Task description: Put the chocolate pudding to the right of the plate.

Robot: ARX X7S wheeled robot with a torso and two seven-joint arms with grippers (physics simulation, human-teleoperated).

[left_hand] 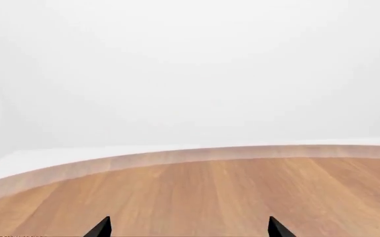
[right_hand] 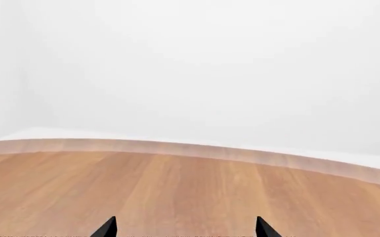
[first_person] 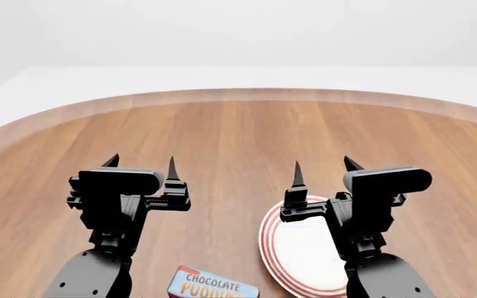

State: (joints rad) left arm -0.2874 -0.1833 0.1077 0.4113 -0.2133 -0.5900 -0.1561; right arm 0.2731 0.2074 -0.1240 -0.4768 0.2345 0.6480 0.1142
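Note:
In the head view the chocolate pudding carton [first_person: 213,284] lies on the wooden table at the bottom edge, between my two arms and partly cut off. The white plate with red rings [first_person: 304,254] lies just right of it, partly under my right arm. My left gripper [first_person: 141,166] is open and empty, held above the table beyond the carton. My right gripper [first_person: 324,167] is open and empty above the plate's far edge. Both wrist views show only open fingertips, the left gripper [left_hand: 190,228] and the right gripper [right_hand: 184,228], over bare wood.
The round wooden table [first_person: 238,136] curves to a pale rim [first_person: 238,95] at the back, with white floor and wall beyond. The rim also shows in the left wrist view [left_hand: 190,155] and the right wrist view [right_hand: 190,149].

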